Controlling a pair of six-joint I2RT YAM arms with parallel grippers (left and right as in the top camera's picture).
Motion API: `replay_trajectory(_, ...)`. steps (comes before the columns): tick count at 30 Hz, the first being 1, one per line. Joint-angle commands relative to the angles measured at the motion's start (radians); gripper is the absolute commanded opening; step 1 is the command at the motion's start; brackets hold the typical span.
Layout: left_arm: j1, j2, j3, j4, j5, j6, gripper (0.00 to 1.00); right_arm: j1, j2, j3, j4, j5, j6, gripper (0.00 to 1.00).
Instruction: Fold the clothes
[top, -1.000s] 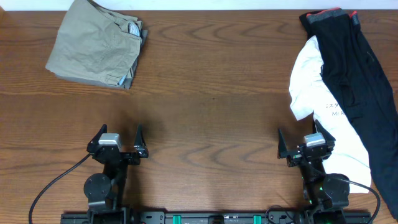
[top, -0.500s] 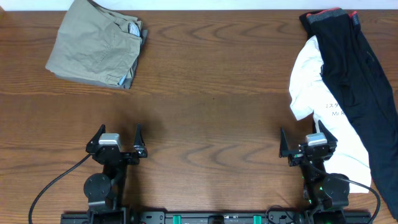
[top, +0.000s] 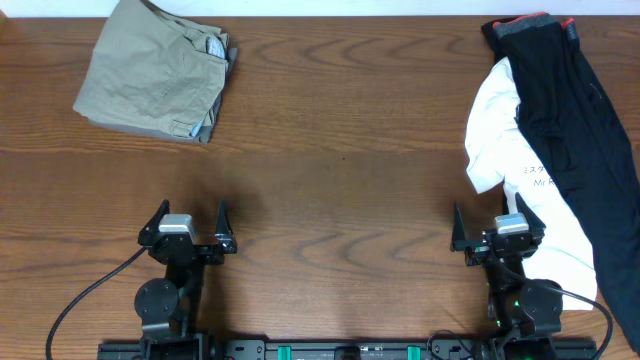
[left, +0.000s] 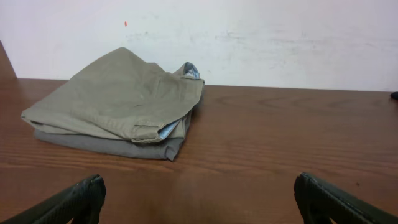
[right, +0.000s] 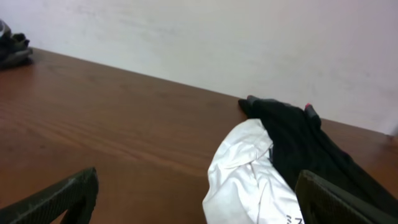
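The black trousers (top: 570, 110) lie stretched along the table's right edge, grey waistband with red-orange trim at the far end; they partly cover a white T-shirt (top: 500, 130). They also show in the right wrist view (right: 298, 137), beyond and to the right of the jaws. My right gripper (top: 497, 226) is open and empty, near the front edge, at the T-shirt's left edge. My left gripper (top: 190, 222) is open and empty at the front left, over bare wood, far from the trousers.
Folded khaki-beige trousers (top: 155, 70) sit at the far left corner, also in the left wrist view (left: 118, 102). The white T-shirt (right: 249, 177) lies under the black trousers at the right. A pale wall stands behind the table's far edge.
My right gripper has shifted slightly to the right, toward the T-shirt. The left arm and the clothes have not moved.
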Motion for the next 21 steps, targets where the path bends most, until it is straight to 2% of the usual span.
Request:
replay_trajectory(1, 0.004, -0.007, -0.011, -0.042, 0.01, 0.017, 0.98, 0.006, -0.005, -0.001, 0.017, 0.019, 0.0, 0.99)
replay_trajectory(5, 0.004, -0.007, -0.011, -0.042, 0.011, 0.012, 0.98, 0.006, -0.005, -0.001, 0.06, 0.018, 0.031, 0.99)
replay_trajectory(8, 0.004, -0.007, -0.007, -0.042, 0.011, -0.039, 0.98, 0.006, -0.005, -0.001, 0.089, 0.015, 0.047, 0.99)
replay_trajectory(15, 0.004, 0.004, 0.057, -0.044, 0.068, -0.058, 0.98, 0.006, 0.006, 0.067, 0.05, 0.008, 0.079, 0.99)
replay_trajectory(21, 0.004, 0.145, 0.209, -0.112, 0.068, -0.07, 0.98, 0.005, 0.154, 0.229, 0.04, 0.008, 0.079, 0.99)
